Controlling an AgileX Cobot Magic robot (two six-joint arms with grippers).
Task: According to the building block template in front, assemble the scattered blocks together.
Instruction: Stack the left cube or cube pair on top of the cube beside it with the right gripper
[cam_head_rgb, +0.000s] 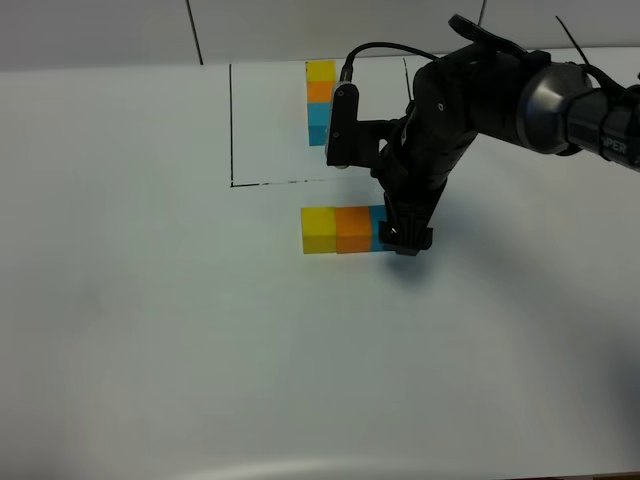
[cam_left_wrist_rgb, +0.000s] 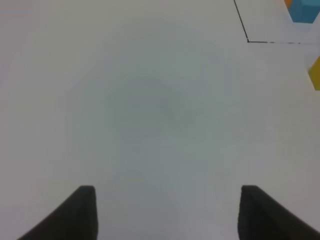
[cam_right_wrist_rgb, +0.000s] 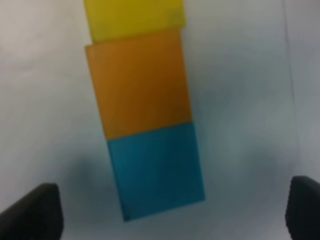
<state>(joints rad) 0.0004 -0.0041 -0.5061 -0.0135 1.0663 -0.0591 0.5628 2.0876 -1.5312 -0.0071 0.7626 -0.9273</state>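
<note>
**Three blocks in a row, right gripper spread over the blue end**

The white table (cam_head_rgb: 150, 350) lies bare on the near and left sides. The template (cam_head_rgb: 320, 102) stands far, running near-to-far inside a black outline (cam_head_rgb: 231, 125). The scattered blocks (cam_head_rgb: 338, 229) touch, running left-right: yellow, orange, blue. The right gripper (cam_right_wrist_rgb: 172, 212) straddles the blue end, jaws spread without contact. The left gripper (cam_left_wrist_rgb: 165, 212) hangs parted, holding nothing.

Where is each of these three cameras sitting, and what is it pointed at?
Exterior high: mounted above, looking down on the white table, the template row, the assembled row and the right arm.
Left wrist: on the left arm, facing bare table; two dark fingertips show.
Right wrist: directly above the assembled row, fingertips spread wide.
Shared: the blue cube appears in high and right wrist views.
</note>
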